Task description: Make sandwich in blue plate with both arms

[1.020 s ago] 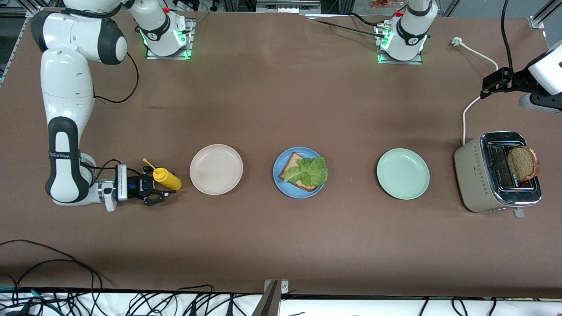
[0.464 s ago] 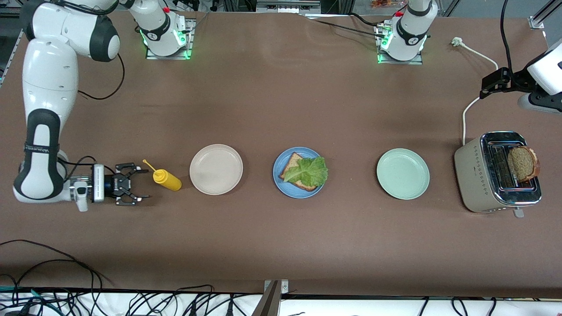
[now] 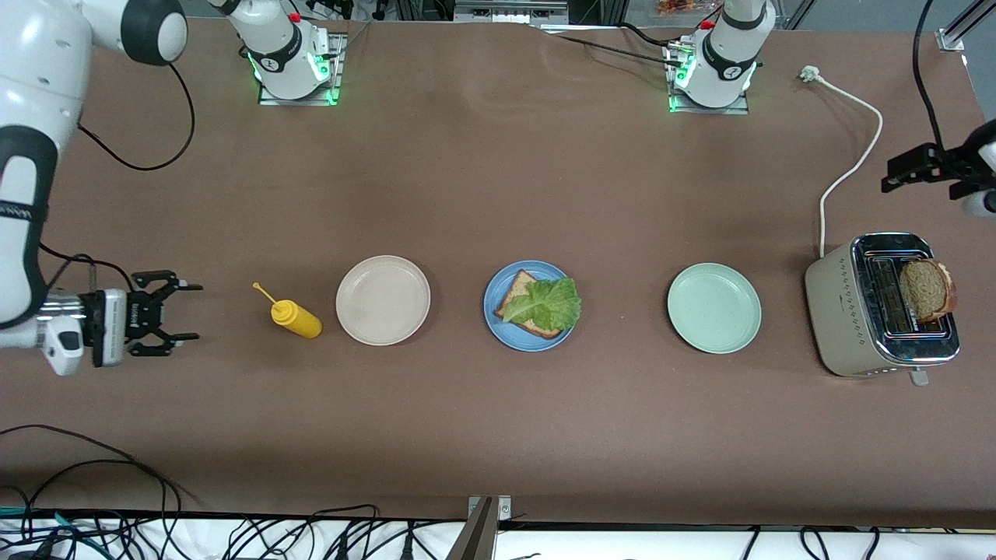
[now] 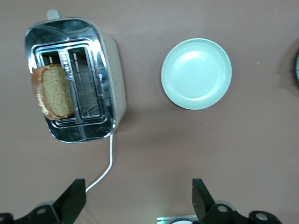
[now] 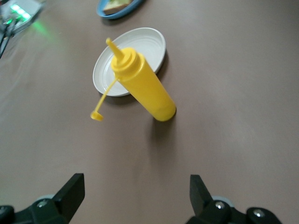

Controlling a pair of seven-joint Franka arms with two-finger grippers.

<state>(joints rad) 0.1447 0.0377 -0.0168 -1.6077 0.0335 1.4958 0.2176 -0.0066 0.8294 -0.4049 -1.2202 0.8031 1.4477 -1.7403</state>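
The blue plate [image 3: 495,311] lies mid-table and holds one brown bread slice [image 3: 518,292] with a green lettuce leaf [image 3: 546,305] on top. A second bread slice [image 3: 926,289] stands in the toaster's slot and also shows in the left wrist view [image 4: 55,91]. My left gripper [image 3: 895,173] is open and empty, up over the toaster's white cord [image 4: 105,172]. My right gripper [image 3: 191,311] is open and empty, low over the table at the right arm's end, apart from the yellow squeeze bottle [image 3: 296,317]. The blue plate's rim shows in the right wrist view [image 5: 117,9].
The yellow bottle [image 5: 142,86] stands upright beside a cream-white plate [image 3: 383,299]. A mint-green plate [image 3: 714,308] lies between the blue plate and the metal toaster [image 3: 840,311]. The cord [image 3: 852,155] runs to a plug near the left arm's base.
My right gripper has let go of the yellow bottle and drawn back toward the right arm's end of the table. The left gripper has shifted a little toward its own end.
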